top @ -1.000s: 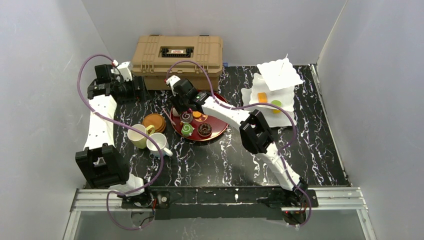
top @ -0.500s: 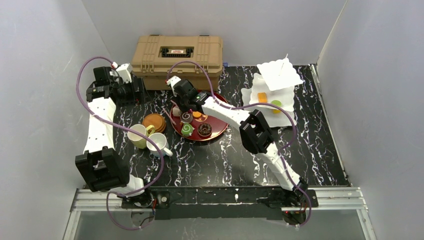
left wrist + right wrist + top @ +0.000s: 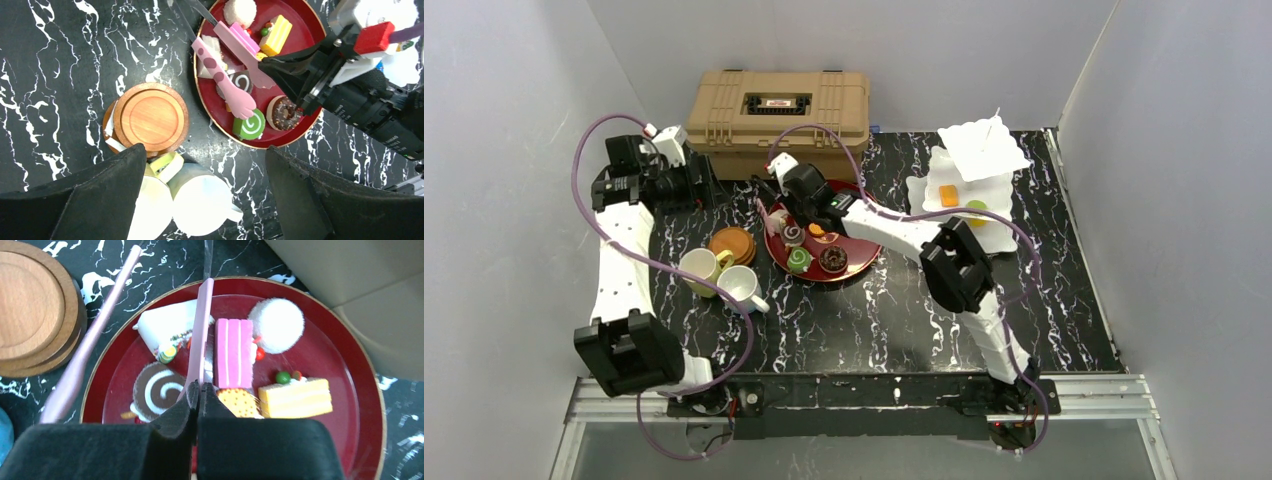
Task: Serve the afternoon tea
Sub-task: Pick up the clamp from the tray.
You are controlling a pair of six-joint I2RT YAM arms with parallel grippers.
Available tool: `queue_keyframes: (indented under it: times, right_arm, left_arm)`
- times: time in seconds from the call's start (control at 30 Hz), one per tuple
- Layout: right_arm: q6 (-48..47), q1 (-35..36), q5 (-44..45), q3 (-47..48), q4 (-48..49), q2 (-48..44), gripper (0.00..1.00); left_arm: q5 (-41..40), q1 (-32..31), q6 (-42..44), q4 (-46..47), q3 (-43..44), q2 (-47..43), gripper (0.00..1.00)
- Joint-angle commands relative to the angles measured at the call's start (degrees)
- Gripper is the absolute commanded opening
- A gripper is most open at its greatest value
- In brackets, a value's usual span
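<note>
R gripper pressed shut, pinching 1 arm of tongs over plate; 8 pastries on it. L gripper spread wide behind 2 mugs; 1 coaster stack beside.

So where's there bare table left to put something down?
The widest bare patch of table is on the right, between the white tiered stand and the near edge. A smaller one lies in front of the red plate. Crowded: back left, where plate, pink tongs, coasters, yellow mug and white mug cluster.

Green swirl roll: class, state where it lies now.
In the top view, the green swirl roll lies at the near-left edge of the red plate, beside the chocolate donut.
</note>
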Motion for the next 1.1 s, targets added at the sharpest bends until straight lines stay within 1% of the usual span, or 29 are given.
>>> queue_keyframes:
  times: [0.0,0.13,0.23,0.3,0.43,0.67,0.8,0.87,0.97,1.07]
  right_arm:
    - [-3.8,0.9,-0.1,-6.1,12.5,-11.4,0.01]
    - [-5.8,1.8,-4.0,-12.8,16.1,-17.5,0.01]
    - [-6.7,2.7,-4.1,-17.1,18.6,-21.7,0.01]
    - [-7.0,3.4,-3.2,-18.3,19.5,-23.7,0.01]
    - [-8.4,5.0,2.1,-19.7,22.5,-27.2,0.01]
    - [-9.5,8.5,14.3,-26.7,34.9,-34.7,0.01]
    - [-11.6,12.2,21.1,-31.2,41.7,-37.5,0.01]
    - [-12.5,14.0,25.6,-32.9,44.8,-38.3,0.01]
    - [-14.1,16.9,29.9,-34.3,48.7,-38.7,0.01]
    - [-19.6,20.7,34.9,-33.6,52.5,-37.3,0.01]
  left_arm:
    - [3.3,0.4,-2.0,-2.7,0.6,-4.6,0.88]
    - [3.6,0.4,-4.6,-4.4,0.5,-6.2,0.90]
    - [3.9,0.5,-5.4,-6.3,0.6,-8.0,0.91]
    - [4.8,0.4,-6.4,-6.8,0.1,-9.9,0.94]
    - [8.9,0.4,-8.0,-7.6,-0.5,-13.5,0.96]
    - [18.5,0.4,-8.5,-8.6,0.9,-14.9,0.97]
    - [24.5,0.4,-11.1,-7.4,2.2,-15.0,0.98]
    - [25.4,0.2,-12.5,-5.9,2.6,-15.1,0.98]
    - [25.8,-0.3,-14.0,-4.2,3.0,-15.2,0.98]
    - [28.4,-1.5,-16.9,-2.0,4.1,-15.2,0.98]
